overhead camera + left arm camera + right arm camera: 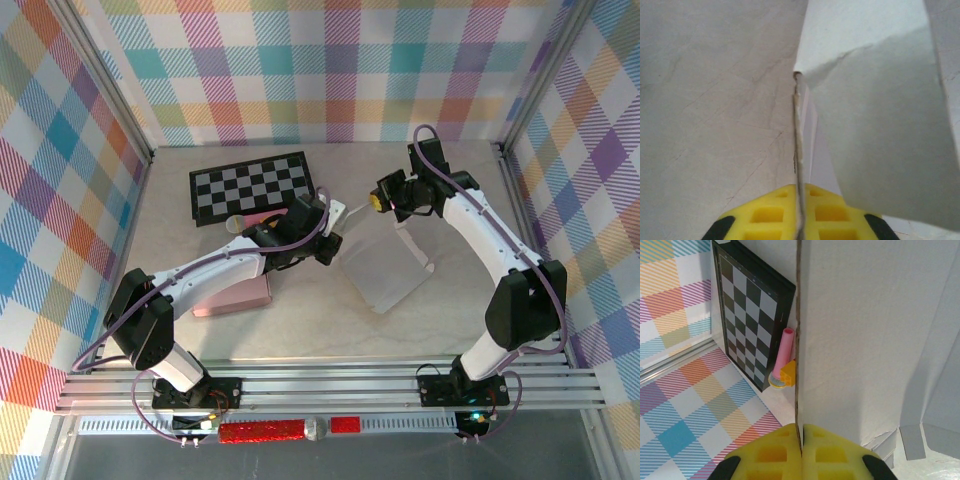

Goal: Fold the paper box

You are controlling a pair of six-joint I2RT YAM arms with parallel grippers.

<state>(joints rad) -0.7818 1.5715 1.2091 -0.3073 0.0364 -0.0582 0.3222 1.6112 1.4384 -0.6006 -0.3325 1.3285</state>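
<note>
The white paper box (392, 268) looks barely begun. It is a limp, mostly flat sheet held above the grey bench (300, 325) between the grippers, its panels not yet squared up, so nearly all the folding is left. The left gripper (331, 232) is closed narrow on one edge, and the right gripper (381, 200) pinches the opposite raised panel. Behind the left gripper lies a black-and-white chequered board (250, 185). Under its arm is a flat pink slab (240, 300). Just beside its wrist is a pink plastic tube (255, 218), close enough to catch a swinging flap.

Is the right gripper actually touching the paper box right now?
Touching. The right wrist view shows the right gripper clamped on a panel edge of the paper box, with no gap.
</note>
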